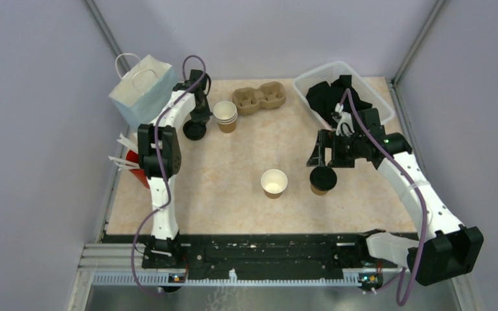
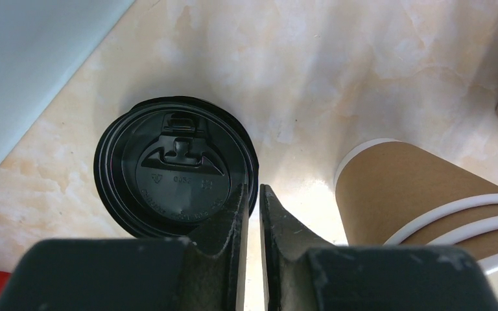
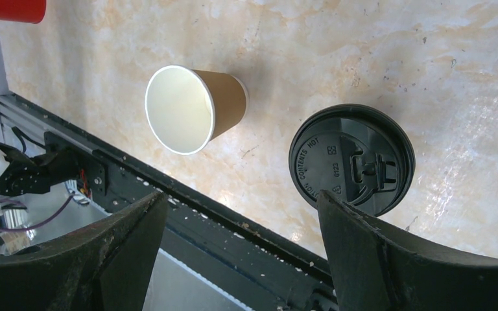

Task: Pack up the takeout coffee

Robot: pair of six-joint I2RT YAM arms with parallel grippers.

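Lid (image 2: 176, 167) lettering legible only from wrist.

I count two black lids: the loose lid (image 2: 175, 168) lies on the desk (image 1: 233, 168), and the fitted lid (image 3: 351, 160) sits on one brown cup (image 1: 320, 190). One more open cup (image 1: 273, 183) stands alone. A nested stack of cups (image 1: 225, 115) shows several rims, but how many exactly I cannot tell. There is one cardboard carrier (image 1: 259, 97) with two holes, one paper bag (image 1: 142, 91), one white basket (image 1: 329, 67) and one red cup (image 1: 136, 173).
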